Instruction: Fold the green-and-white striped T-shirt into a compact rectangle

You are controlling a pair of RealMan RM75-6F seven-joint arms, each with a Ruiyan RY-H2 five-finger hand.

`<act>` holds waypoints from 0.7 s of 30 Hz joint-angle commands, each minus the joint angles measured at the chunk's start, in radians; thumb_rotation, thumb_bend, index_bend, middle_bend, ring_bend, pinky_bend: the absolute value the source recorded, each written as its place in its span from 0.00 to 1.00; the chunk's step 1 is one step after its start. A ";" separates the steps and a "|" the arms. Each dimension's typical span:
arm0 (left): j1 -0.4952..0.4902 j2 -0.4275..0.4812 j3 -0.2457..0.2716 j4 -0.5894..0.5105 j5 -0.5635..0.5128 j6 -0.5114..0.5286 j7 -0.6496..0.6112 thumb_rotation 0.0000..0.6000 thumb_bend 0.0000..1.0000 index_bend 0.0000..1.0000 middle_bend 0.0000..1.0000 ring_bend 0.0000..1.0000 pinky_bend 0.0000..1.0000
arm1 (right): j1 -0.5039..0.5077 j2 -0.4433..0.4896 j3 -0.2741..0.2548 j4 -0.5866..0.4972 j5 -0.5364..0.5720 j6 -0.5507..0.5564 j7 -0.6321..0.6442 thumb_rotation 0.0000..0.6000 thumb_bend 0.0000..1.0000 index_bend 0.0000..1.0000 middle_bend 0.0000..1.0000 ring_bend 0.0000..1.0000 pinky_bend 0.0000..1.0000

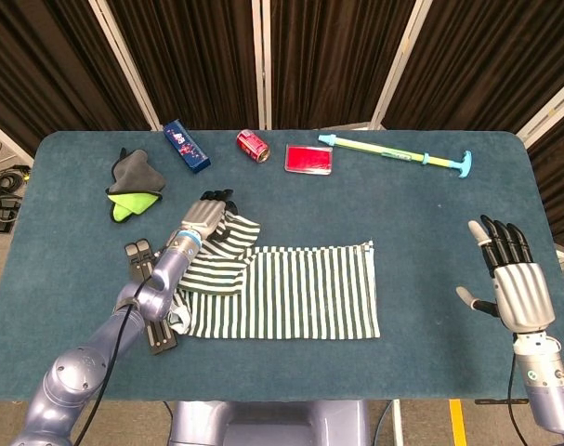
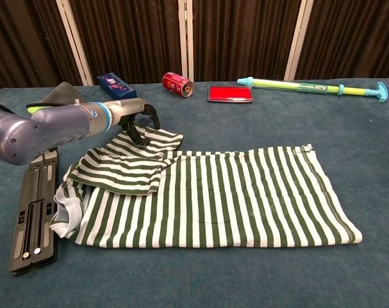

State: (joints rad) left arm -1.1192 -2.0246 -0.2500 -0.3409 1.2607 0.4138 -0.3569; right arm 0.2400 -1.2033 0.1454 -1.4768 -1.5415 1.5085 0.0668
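No writing could be read — the left hand (image 1: 207, 215) pinched the striped T-shirt's (image 2: 213, 196) folded sleeve, the body spread toward the flat, spread-fingered right hand (image 1: 514, 283).

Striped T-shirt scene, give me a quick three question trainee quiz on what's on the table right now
1. True or false: the right robot hand is holding the striped T-shirt.
2. Which item lies nearest the red can? A) black stand B) red case C) green cloth
3. Fill in: the left robot hand is at the shirt's folded ______.

Key:
1. False; it is open, well off to the side of the shirt.
2. B
3. sleeve; whether the fingers actually pinch it cannot be told.
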 commanded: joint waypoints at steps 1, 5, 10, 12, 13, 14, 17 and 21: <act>0.002 0.001 -0.005 -0.006 -0.002 0.008 -0.003 1.00 0.46 0.54 0.00 0.00 0.00 | -0.001 0.000 0.000 -0.001 -0.002 0.002 0.000 1.00 0.02 0.07 0.00 0.00 0.00; 0.005 0.006 -0.009 -0.013 -0.004 0.019 -0.004 1.00 0.46 0.55 0.00 0.00 0.00 | -0.002 0.003 0.000 -0.004 -0.003 0.005 0.004 1.00 0.02 0.08 0.00 0.00 0.00; 0.011 0.014 -0.009 -0.025 -0.004 0.026 0.001 1.00 0.46 0.57 0.00 0.00 0.00 | -0.003 0.005 0.000 -0.007 -0.006 0.008 0.007 1.00 0.02 0.08 0.00 0.00 0.00; 0.012 0.017 -0.010 -0.029 -0.006 0.027 0.003 1.00 0.46 0.57 0.00 0.00 0.00 | -0.004 0.006 0.000 -0.008 -0.008 0.010 0.007 1.00 0.02 0.08 0.00 0.00 0.00; 0.013 0.018 -0.011 -0.032 -0.007 0.027 0.005 1.00 0.46 0.57 0.00 0.00 0.00 | -0.004 0.006 0.000 -0.009 -0.009 0.011 0.007 1.00 0.02 0.08 0.00 0.00 0.00; 0.014 0.019 -0.011 -0.035 -0.008 0.028 0.007 1.00 0.46 0.57 0.00 0.00 0.00 | -0.005 0.007 -0.001 -0.010 -0.010 0.012 0.007 1.00 0.02 0.08 0.00 0.00 0.00; 0.017 0.022 -0.013 -0.046 -0.009 0.032 0.011 1.00 0.49 0.59 0.00 0.00 0.00 | -0.006 0.008 -0.001 -0.012 -0.013 0.015 0.008 1.00 0.02 0.08 0.00 0.00 0.00; 0.019 0.029 -0.011 -0.063 -0.008 0.039 0.019 1.00 0.51 0.61 0.00 0.00 0.00 | -0.006 0.010 -0.001 -0.014 -0.015 0.017 0.009 1.00 0.02 0.08 0.00 0.00 0.00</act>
State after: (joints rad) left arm -1.1009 -1.9974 -0.2618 -0.4020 1.2525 0.4517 -0.3389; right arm 0.2341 -1.1938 0.1446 -1.4907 -1.5565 1.5255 0.0757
